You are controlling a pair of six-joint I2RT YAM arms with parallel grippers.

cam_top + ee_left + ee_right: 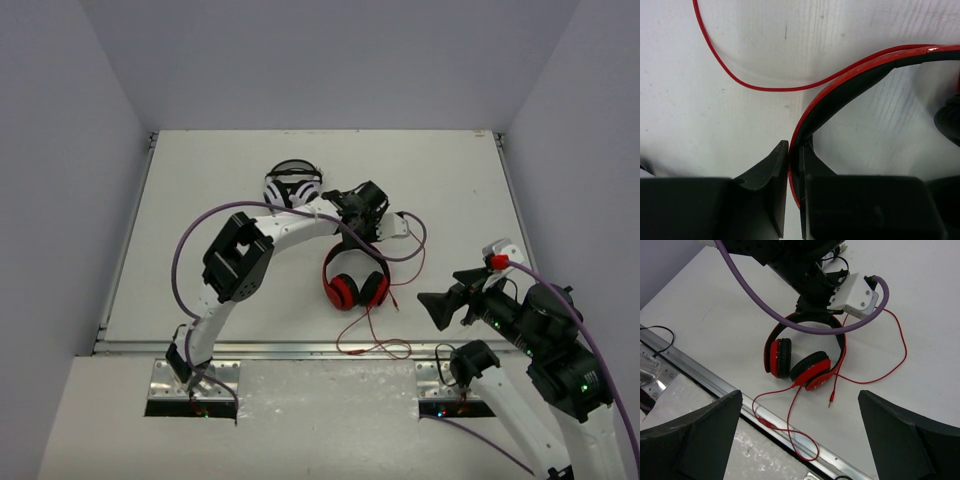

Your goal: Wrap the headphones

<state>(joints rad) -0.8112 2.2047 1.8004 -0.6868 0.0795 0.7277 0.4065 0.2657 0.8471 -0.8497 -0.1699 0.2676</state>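
While the left gripper [794,150] pinched narrow on the headband of the glossy red over-ear headphones [355,283] at centre frame, ear cups pointing to the lower edge, their thin red cable [765,89] trailed loose toward the lower rail. The right gripper [800,432], jaws wide and empty, sat nearer that cable. The white-and-black headphones [292,185] lay above, apart.

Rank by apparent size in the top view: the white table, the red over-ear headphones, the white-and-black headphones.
White table
Red over-ear headphones
White-and-black headphones
The last two look close; the left arm partly hides the white-and-black pair.
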